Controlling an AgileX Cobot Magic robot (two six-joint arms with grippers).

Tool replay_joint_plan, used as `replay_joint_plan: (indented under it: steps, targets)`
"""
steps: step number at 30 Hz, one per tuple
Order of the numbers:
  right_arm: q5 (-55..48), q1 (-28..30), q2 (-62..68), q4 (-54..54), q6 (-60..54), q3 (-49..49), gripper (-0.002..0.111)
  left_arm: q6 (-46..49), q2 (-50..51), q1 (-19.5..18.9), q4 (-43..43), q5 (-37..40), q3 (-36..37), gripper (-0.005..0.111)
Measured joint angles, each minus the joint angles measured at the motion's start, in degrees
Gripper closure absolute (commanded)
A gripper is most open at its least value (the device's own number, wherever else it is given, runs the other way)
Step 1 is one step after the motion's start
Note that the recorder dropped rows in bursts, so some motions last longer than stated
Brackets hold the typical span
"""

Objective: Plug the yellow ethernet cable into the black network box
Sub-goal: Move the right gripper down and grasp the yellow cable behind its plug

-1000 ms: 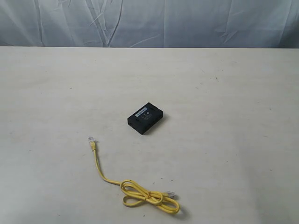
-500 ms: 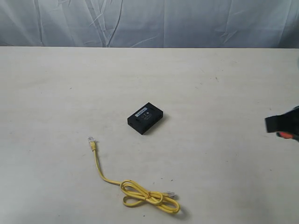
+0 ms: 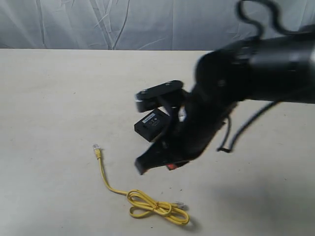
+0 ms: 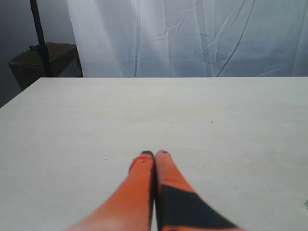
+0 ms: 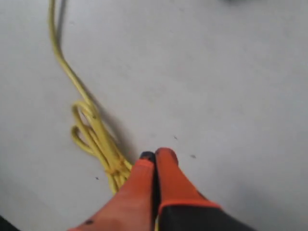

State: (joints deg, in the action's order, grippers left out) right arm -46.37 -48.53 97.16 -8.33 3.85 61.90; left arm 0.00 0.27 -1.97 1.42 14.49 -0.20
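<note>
The black network box (image 3: 151,123) lies mid-table with its white label up, and the right arm (image 3: 231,88) partly covers it. The yellow ethernet cable (image 3: 102,169) runs from a clear plug (image 3: 96,147) to a bundled loop (image 3: 157,209) near the front edge. My right gripper (image 5: 156,155) hovers shut and empty just beside the cable loop (image 5: 94,130); only a bit of its orange (image 3: 171,166) shows in the exterior view. My left gripper (image 4: 154,153) is shut over bare table, holding nothing, and is out of the exterior view.
A wrinkled white curtain (image 3: 147,24) hangs behind the table's far edge. In the left wrist view a cardboard box (image 4: 45,60) and a black pole (image 4: 41,38) stand beyond the table corner. A black cable (image 3: 236,132) dangles from the right arm.
The right arm has swept in from the right edge to the middle, now over the network box and beside the cable loop. Box and cable have not moved.
</note>
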Motion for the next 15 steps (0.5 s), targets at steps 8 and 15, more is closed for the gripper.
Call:
replay_joint_plan:
  steps: [8, 15]
  targets:
    - [-2.7, -9.6, 17.7, 7.6, 11.7, 22.3, 0.101, 0.0, 0.0, 0.0, 0.0, 0.0, 0.0, 0.107]
    - [-1.7, -11.5, 24.5, 9.7, 18.3, 28.2, 0.076, 0.0, 0.0, 0.0, 0.0, 0.0, 0.0, 0.107]
